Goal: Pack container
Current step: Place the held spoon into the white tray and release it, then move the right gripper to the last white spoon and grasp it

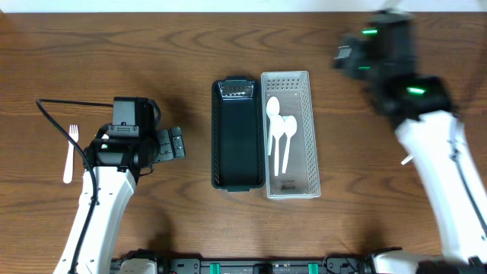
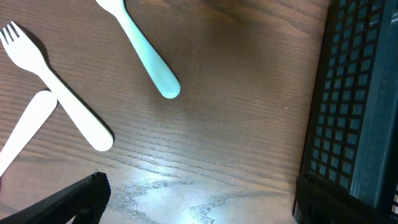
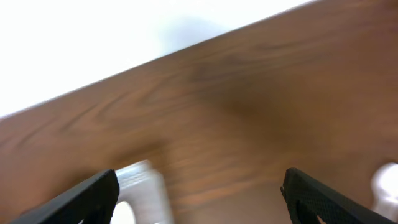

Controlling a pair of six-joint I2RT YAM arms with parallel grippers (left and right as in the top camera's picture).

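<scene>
Wood table [image 1: 99,46] | white basket [image 1: 301,99] — spoons [image 1: 280,135] inside | right jaws wide, well apart

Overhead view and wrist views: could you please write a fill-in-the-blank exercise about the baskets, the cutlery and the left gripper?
1. The white basket holds white ____.
2. The black basket stands on the white basket's ____ side.
3. The utensil farthest left on the table is a white ____.
4. The left gripper is ____, holding nothing.

Missing words: spoons; left; fork; open.
</scene>
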